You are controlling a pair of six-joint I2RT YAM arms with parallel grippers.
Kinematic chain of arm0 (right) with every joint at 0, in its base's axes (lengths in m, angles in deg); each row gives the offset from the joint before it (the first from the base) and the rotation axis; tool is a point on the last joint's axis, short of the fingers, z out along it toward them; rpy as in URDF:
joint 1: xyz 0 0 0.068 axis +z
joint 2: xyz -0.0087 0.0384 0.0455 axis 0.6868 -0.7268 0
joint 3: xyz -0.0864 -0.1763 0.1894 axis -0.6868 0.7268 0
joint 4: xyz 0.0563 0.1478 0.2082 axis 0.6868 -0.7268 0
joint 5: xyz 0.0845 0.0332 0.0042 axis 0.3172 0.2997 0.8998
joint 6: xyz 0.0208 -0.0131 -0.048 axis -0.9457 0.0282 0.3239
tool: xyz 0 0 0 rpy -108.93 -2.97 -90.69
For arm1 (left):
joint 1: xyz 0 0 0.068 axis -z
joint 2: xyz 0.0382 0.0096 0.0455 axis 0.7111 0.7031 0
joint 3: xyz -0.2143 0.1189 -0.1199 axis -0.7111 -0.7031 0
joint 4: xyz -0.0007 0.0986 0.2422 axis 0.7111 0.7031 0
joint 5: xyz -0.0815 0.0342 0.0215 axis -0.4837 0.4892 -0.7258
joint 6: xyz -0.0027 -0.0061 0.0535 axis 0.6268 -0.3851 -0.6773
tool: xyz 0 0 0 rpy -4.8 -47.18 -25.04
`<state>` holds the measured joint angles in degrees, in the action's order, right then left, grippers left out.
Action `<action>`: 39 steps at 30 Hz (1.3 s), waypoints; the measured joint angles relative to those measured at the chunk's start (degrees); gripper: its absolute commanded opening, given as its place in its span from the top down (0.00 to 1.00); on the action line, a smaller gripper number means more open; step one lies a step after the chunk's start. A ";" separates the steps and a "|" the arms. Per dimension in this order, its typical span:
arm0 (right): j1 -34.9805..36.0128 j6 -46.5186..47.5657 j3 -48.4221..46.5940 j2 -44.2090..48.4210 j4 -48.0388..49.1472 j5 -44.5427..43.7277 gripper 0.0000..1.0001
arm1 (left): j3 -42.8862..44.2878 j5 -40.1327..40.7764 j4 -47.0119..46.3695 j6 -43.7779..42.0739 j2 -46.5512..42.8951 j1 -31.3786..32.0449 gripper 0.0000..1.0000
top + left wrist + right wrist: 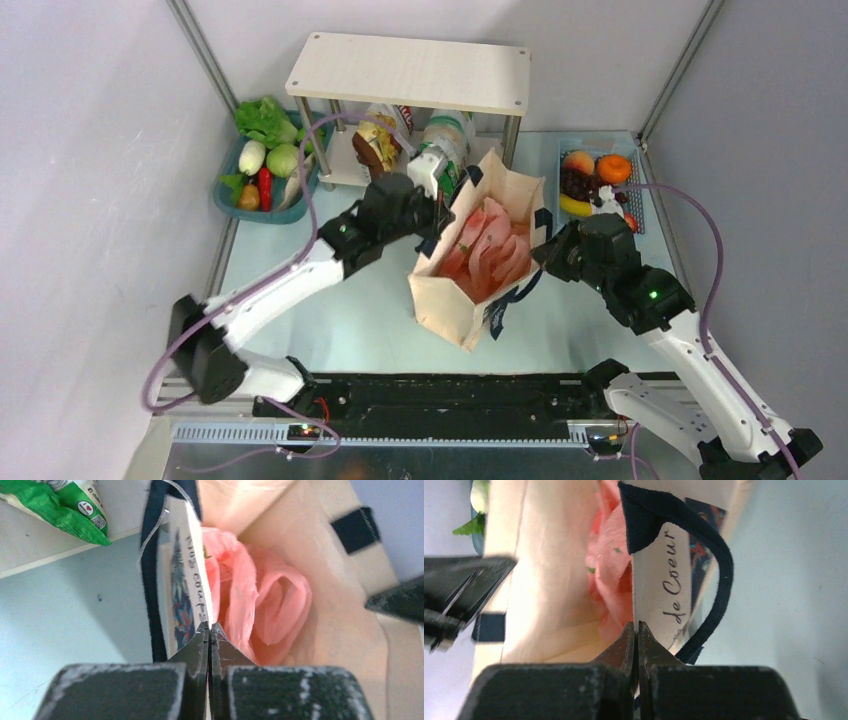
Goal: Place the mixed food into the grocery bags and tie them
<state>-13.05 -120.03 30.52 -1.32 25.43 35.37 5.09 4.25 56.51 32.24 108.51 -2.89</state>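
1. Left pincer (209, 630): jaws pressed together, nipping the rim of the canvas tote (330, 605). The fabric caught between the tips is barely visible.
2. Right pincer (636, 630): closed tight on the opposite rim, just beside the navy handle (720, 590).
3. Between the two pincers, inside the tote, lies the pink bag (272, 605); its contents are hidden.
4. Beyond the right pincer, fruit (578, 165) sits in a basket (640, 205), partly hidden by the arm; probably grapes and a banana among it.
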 measured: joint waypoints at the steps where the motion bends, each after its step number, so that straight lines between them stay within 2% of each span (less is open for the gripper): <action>1: 0.26 0.20 0.37 0.59 0.02 -0.04 1.00 | -1.53 4.11 0.09 -1.16 -2.58 2.27 1.00; 4: 0.79 0.92 2.08 2.89 -0.37 -1.03 1.00 | -5.46 16.70 -0.09 -3.93 -9.99 11.21 1.00; 7: 0.85 1.25 2.97 4.96 -1.25 -2.69 1.00 | -9.44 26.08 -1.70 -3.98 -14.95 17.38 1.00; 11: 1.01 1.55 2.99 7.89 -3.43 -6.19 1.00 | -17.68 38.60 -4.37 -2.19 -20.57 21.11 1.00; 14: 1.01 2.12 2.99 9.62 -5.01 -7.91 1.00 | -21.94 44.37 -4.79 -0.33 -22.75 22.45 0.99; 15: 1.01 2.58 2.99 10.05 -5.46 -8.39 1.00 | -23.02 45.75 -4.98 0.35 -23.39 22.64 0.96; 16: 1.01 3.08 2.99 10.36 -5.90 -8.81 1.00 | -24.02 46.99 -5.09 1.22 -24.11 22.71 0.80; 17: 1.01 3.65 2.97 10.54 -6.25 -9.16 1.00 | -24.61 47.71 -5.05 2.08 -24.72 22.71 0.70; 18: 1.01 4.31 2.93 10.60 -6.56 -9.44 1.00 | -24.94 47.87 -5.03 2.97 -25.27 22.71 0.50; 20: 1.01 5.97 2.12 9.97 -7.45 -9.44 1.00 | -25.03 47.45 -5.57 5.20 -26.23 22.69 0.32; 25: 1.01 10.78 -2.84 4.76 -8.79 -6.88 1.00 | -22.64 42.03 -4.90 5.97 -27.96 22.69 0.24; 32: 1.49 14.01 -3.69 2.64 -8.07 -2.75 1.00 | -10.38 28.39 -4.42 4.59 -25.75 22.69 0.20; 36: 1.62 15.04 -3.69 3.39 -6.32 -0.28 1.00 | -4.15 22.77 -3.85 4.59 -19.98 22.69 0.20; 39: 1.75 15.47 -4.17 3.87 -5.40 1.20 1.00 | 1.90 18.88 -1.99 4.74 -11.85 22.69 0.19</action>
<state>-11.30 -104.55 26.35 2.54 20.03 36.57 6.99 23.14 54.52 36.99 96.66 19.80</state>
